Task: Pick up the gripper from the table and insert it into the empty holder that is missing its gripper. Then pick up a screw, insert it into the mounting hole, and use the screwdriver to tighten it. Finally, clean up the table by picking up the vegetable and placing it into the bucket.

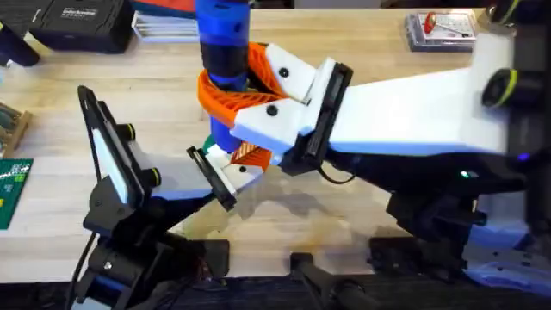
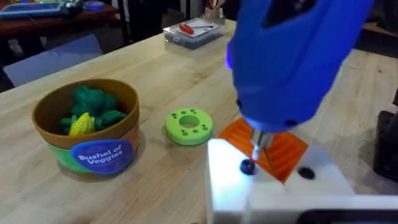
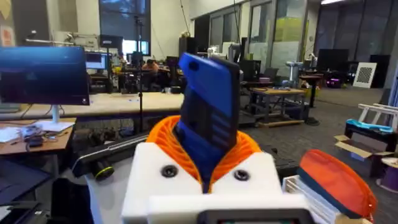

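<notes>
Nearest the bases in the overhead view, the left gripper reaches in low toward the middle of the table, and whether its fingers are apart or together cannot be told. Just beyond it the right gripper is clamped on the screwdriver, its white fingers with orange ribbed pads squeezing the blue handle, which stands roughly upright. In the left wrist view the thin metal tip hangs just above a small dark bolt in a gripper's white finger. The risk here is a miss: the tip is over the finger, not over a screw to be tightened, and if it comes down that way it could skate off the bolt's head or push the finger askew. Farther off sit a flat light-green disc and then the bucket, which holds dark-green and yellow toy pieces, so the vegetable appears to lie inside it. Beyond, a clear case rests near the far edge.
</notes>
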Robot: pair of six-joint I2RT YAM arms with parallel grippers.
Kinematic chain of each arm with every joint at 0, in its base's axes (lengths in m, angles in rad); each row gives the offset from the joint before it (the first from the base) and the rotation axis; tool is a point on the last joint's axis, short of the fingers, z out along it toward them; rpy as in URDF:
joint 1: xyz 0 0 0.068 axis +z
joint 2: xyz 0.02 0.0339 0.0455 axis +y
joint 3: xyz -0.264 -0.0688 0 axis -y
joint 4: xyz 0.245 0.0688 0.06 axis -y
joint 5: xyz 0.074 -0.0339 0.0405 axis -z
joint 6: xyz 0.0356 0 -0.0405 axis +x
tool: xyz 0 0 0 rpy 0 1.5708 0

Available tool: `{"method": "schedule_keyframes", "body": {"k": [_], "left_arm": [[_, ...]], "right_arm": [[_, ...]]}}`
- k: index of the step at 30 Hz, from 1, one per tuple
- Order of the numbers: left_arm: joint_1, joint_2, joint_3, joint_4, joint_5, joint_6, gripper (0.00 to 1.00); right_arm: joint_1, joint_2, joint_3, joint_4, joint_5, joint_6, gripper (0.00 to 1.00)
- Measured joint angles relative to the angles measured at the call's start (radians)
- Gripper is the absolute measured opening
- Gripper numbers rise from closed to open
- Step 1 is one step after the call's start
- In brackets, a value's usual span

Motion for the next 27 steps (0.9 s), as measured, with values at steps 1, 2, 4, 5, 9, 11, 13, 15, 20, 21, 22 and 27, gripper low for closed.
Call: {"method": "schedule_keyframes", "body": {"k": [1, 2, 4, 5, 9, 11, 13, 15, 20, 21, 22, 27], "left_arm": [[0.000, 0.000, 0.000, 0.000, 0.000, 0.000, 0.009], [0.000, 0.000, 0.000, 0.000, 0.000, 0.000, 0.009], [0.000, 0.000, 0.000, 0.000, 0.000, 0.000, 0.009], [0.000, 0.000, 0.000, 0.000, 0.000, 0.000, 0.009], [0.000, 0.000, 0.000, 0.000, 0.000, 0.000, 0.009], [0.000, 0.000, 0.000, 0.000, 0.000, 0.000, 0.009], [0.000, 0.000, 0.000, 0.000, 0.000, 0.000, 0.009], [0.000, 0.000, 0.000, 0.000, 0.000, 0.000, 0.009], [0.000, 0.000, 0.000, -0.001, -0.004, -0.005, 0.009], [0.000, 0.000, 0.000, -0.001, -0.004, -0.007, 0.009], [0.000, 0.000, 0.000, -0.001, -0.004, -0.007, 0.009], [0.000, 0.000, 0.000, -0.001, -0.003, -0.007, 0.009]], "right_arm": [[0.000, 0.003, 0.000, 0.000, 0.000, 0.000, 0.024], [0.000, 0.004, 0.000, -0.001, 0.000, 0.000, 0.024], [0.000, 0.005, 0.000, 0.000, 0.000, 0.000, 0.024], [0.000, 0.006, 0.000, 0.000, 0.000, 0.000, 0.024], [0.000, 0.005, 0.000, 0.001, 0.000, 0.000, 0.024], [0.000, 0.005, 0.000, 0.001, 0.000, 0.000, 0.024], [0.000, 0.006, 0.000, 0.001, 0.000, 0.000, 0.024], [0.000, 0.008, 0.000, 0.001, 0.000, 0.000, 0.024], [0.000, 0.044, 0.000, 0.026, 0.001, 0.000, 0.024], [0.000, 0.048, 0.000, 0.032, 0.001, 0.000, 0.024], [0.000, 0.049, 0.000, 0.033, 0.001, -0.001, 0.024], [0.000, 0.052, 0.000, 0.034, -0.001, -0.001, 0.024]]}}
